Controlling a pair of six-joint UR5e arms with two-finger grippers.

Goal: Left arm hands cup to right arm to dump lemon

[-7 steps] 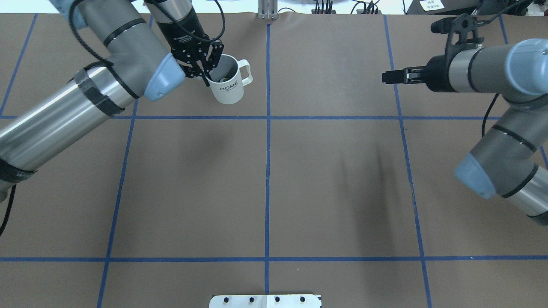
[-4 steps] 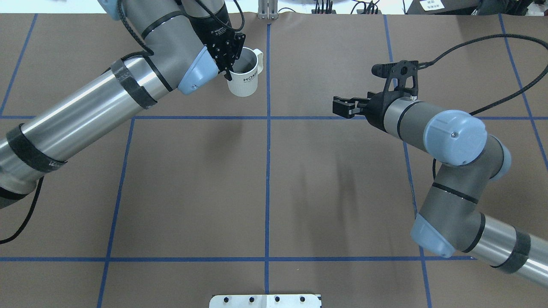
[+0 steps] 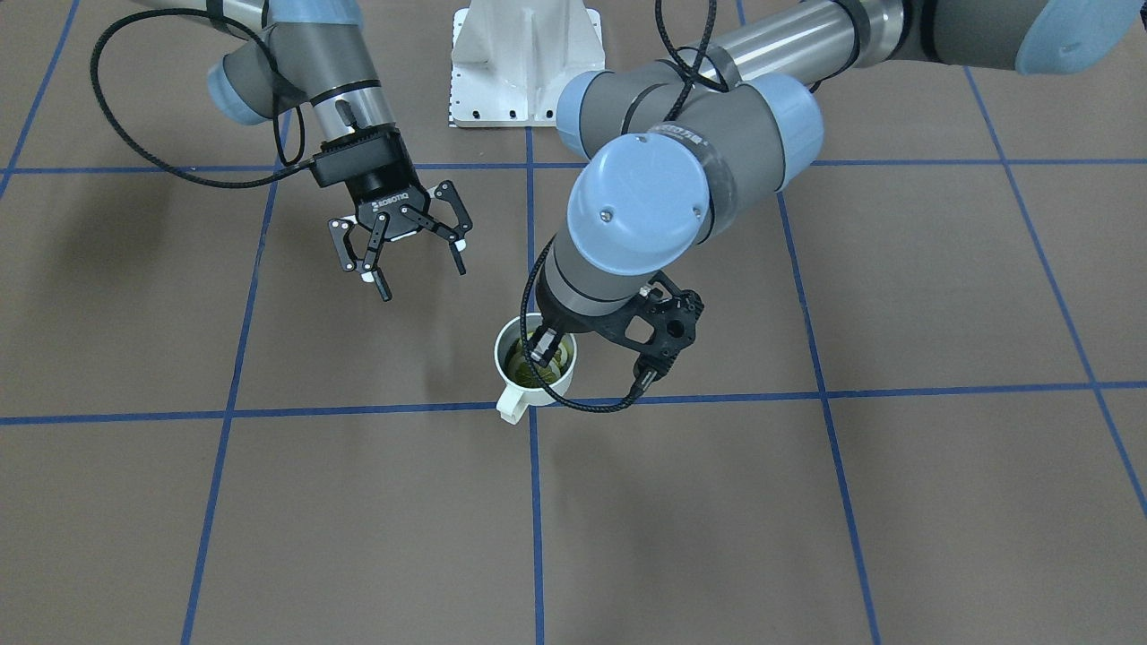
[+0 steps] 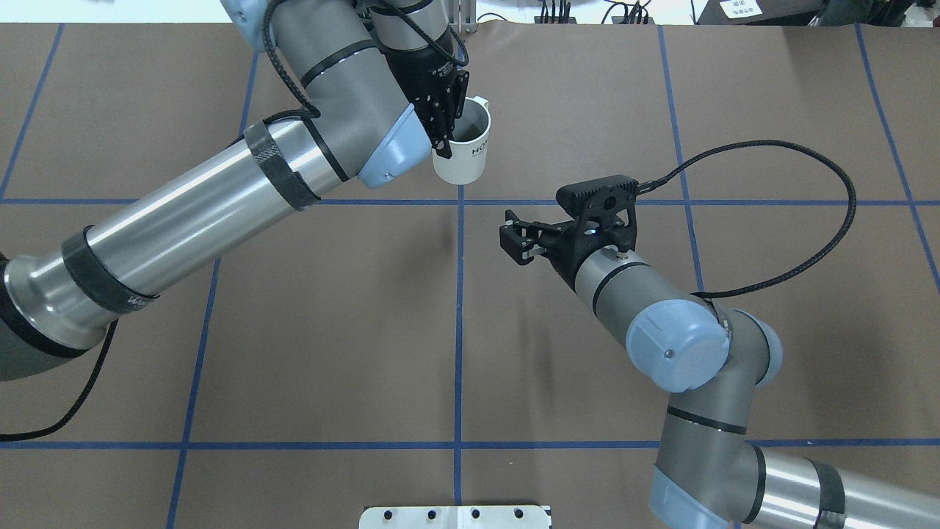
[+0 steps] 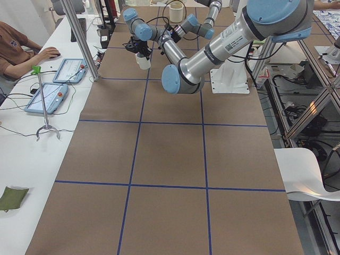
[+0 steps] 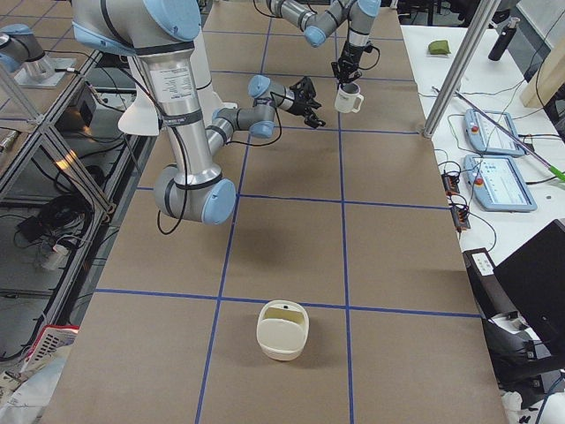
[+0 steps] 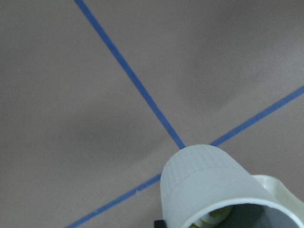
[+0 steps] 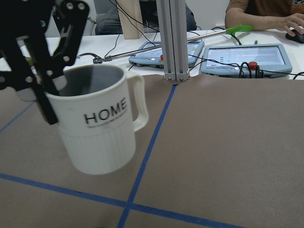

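Note:
The off-white cup (image 4: 465, 156), lettered HOME, hangs above the table by the centre tape line. My left gripper (image 4: 446, 139) is shut on its rim, one finger inside and one outside. The yellow-green lemon (image 3: 527, 365) lies inside the cup (image 3: 520, 394); a sliver of it shows in the left wrist view (image 7: 216, 217). My right gripper (image 3: 421, 279) is open and empty, to the right of the cup in the overhead view (image 4: 512, 239) and apart from it. The right wrist view shows the cup (image 8: 97, 137) close ahead, handle to its right, with the left gripper's fingers (image 8: 45, 95) on the rim.
A white bin (image 6: 282, 329) stands far down the table on the robot's right. The white robot base plate (image 3: 524, 63) is at the near edge. A metal post (image 8: 172, 40) and operators' tablets (image 8: 242, 54) lie beyond the far edge.
My left arm has carried the cup rightward to the centre line. My right arm has swung in from the far right, its gripper now close to the cup.

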